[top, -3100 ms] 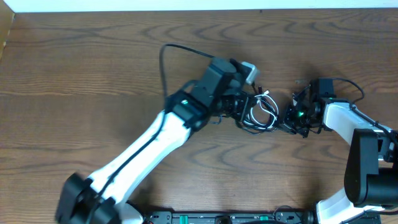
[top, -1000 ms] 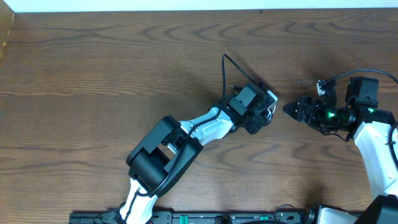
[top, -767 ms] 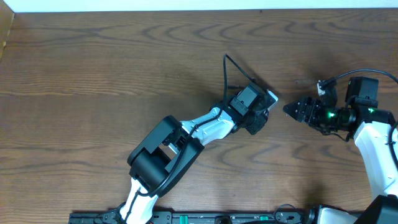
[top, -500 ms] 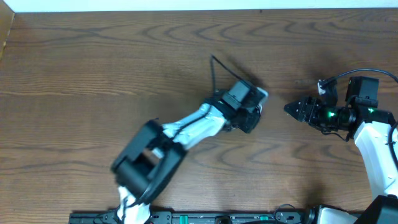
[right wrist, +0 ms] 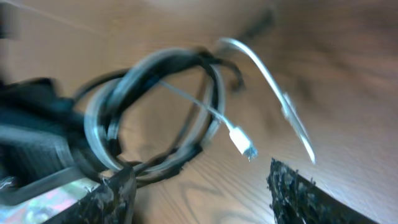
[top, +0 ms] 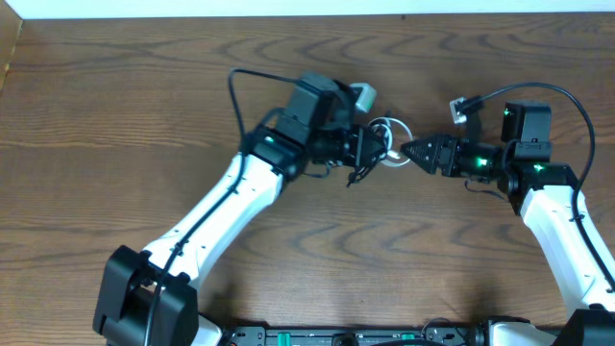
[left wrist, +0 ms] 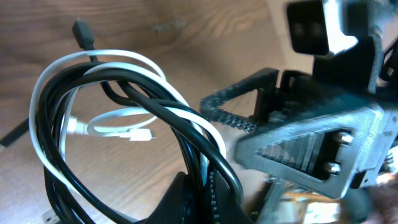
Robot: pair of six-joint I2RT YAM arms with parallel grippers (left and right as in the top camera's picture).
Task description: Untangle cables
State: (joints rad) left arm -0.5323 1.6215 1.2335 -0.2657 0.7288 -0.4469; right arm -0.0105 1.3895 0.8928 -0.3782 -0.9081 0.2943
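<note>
Vs half a sec ago: left pincer [top: 373, 154] has swung up & across w/ its arm, and right pincer [top: 407, 152] has come in from well apart to just beside it, tips nearly meeting above the table [top: 115, 96]. Left jaws, part open a sec ago, are now together, clamped on the cables [top: 386, 154]. In left wrist view both cords run down into its finger pads [left wrist: 193, 199] at btm of frame. From that grip the black cable [left wrist: 134, 99] and white cable [left wrist: 53, 87] rise as one loose coil, strands side by side & crossing, i.e. tangled. Inside the loop, a bit further from the pads, a white plug [left wrist: 140, 134] hangs free. At the coil's far end a black plug [left wrist: 83, 34] sticks out. Beyond the coil, opposite the left pincer, sits the right pincer w/ jaws apart, gripping nothing; can't tell if a tip touches a strand. Right wrist view is blurred: its fingers [right wrist: 115, 199] are spread wide, coil ahead of & between them, white plug nearest, one white strand arcing off to the side.
</note>
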